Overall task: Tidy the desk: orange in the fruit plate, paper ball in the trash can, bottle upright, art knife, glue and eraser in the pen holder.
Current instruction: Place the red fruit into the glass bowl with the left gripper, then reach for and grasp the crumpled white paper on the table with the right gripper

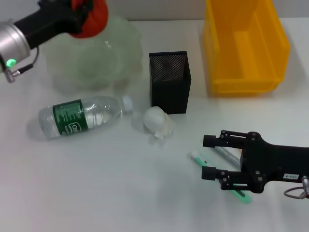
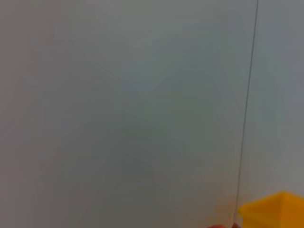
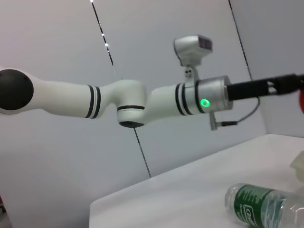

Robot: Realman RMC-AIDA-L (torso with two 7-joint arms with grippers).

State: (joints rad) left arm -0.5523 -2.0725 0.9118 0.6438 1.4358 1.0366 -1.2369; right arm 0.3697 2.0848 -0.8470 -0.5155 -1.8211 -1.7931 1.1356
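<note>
Red-orange orange (image 1: 91, 19) in left gripper (image 1: 79, 17) above fruit plate (image 1: 96, 60).

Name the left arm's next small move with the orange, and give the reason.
Probably lower it and open the jaws. The left gripper holds the orange above the fruit plate, so letting go there should land it inside. The right gripper hovers over the desk.

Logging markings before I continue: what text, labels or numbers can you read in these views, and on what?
Bottle, green label: white logo and print, too blurred to read.
Right tool, small white tag on the arm behind it: dark characters, too small to read.
Trash can, pen holder, fruit plate: no text visible.
</note>
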